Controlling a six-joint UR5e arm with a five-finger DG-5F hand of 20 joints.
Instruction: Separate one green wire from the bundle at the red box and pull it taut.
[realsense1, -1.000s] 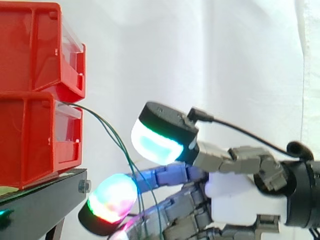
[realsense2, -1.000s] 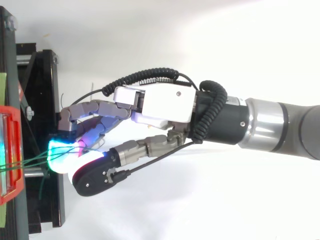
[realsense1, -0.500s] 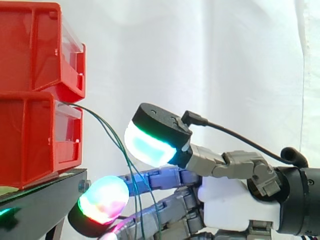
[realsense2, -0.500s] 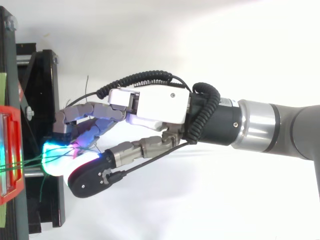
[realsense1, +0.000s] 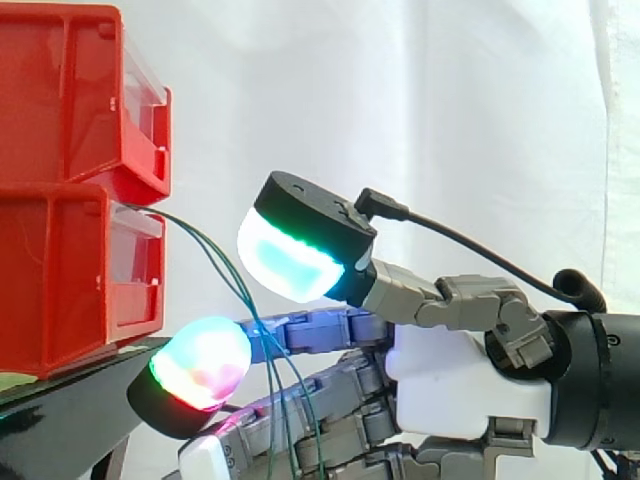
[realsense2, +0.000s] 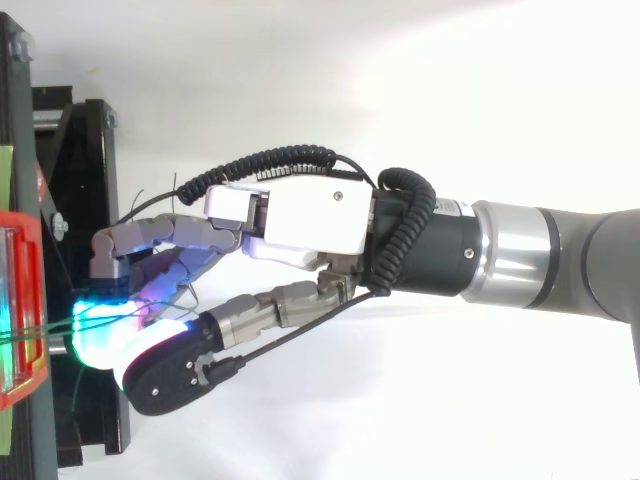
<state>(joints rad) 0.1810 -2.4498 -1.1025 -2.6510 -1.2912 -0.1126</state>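
Two red bins are stacked at the upper left of the side view: the upper bin (realsense1: 60, 90) sits directly on the lower bin (realsense1: 60, 280), and both rest on a black stand (realsense1: 60, 415) in front of a white curtain (realsense1: 430, 100). Each bin has a clear front panel; what lies inside cannot be made out. The green wires (realsense1: 200, 240) leave the top front edge of the lower bin as a thin bundle of dark green strands. They arc down and to the right, cross the front of the hand's fingers and hang slack toward the bottom edge of the frame. In the top view, the wires (realsense2: 40, 328) run from the red bin at the left edge to the glowing pads. The hand (realsense2: 300, 215) is spread open, fingers extended toward the bins. The thumb pad (realsense1: 288, 265) – cyan with a green rim – stands clearly above the finger pad (realsense1: 200, 362), with a gap between them. The wires lie among the fingers – no pinch on them is visible.
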